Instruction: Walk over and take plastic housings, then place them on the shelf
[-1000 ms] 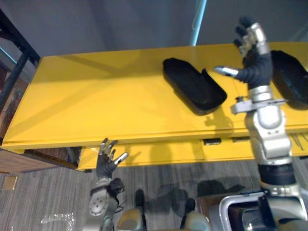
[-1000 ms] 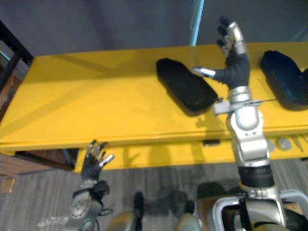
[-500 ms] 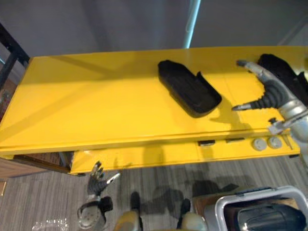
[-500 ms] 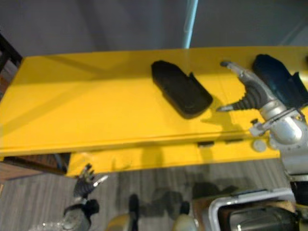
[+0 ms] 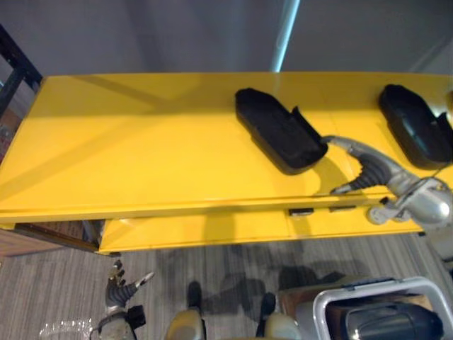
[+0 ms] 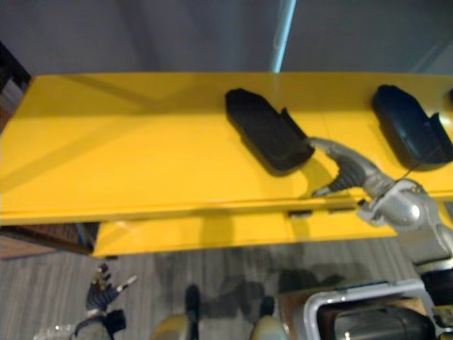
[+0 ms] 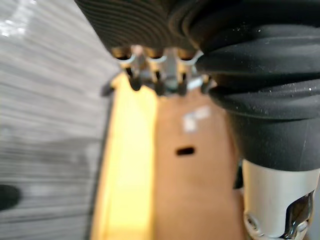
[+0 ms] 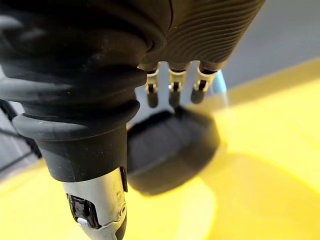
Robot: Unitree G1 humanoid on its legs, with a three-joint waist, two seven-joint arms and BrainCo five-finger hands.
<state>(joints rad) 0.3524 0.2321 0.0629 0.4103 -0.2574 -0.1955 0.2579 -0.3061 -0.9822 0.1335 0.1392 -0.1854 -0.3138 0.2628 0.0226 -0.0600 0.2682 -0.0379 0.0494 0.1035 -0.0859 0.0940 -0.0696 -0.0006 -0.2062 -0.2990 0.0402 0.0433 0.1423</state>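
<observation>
R hand open, fingers straight, at front edge of flat yellow table, just beside black oblong plastic housing mid-table (contact unclear); second black plastic housing at table's right end. L hand relaxed open, below table front.

We face a long yellow bench set against a plain grey wall, with a pale blue strip running up the wall behind it. A lower yellow panel under the front edge carries small dark slots. A dark frame stands at the bench's left end, with brown wood beneath that end. The floor is grey striped carpet, and soft light falls across the benchtop.
</observation>
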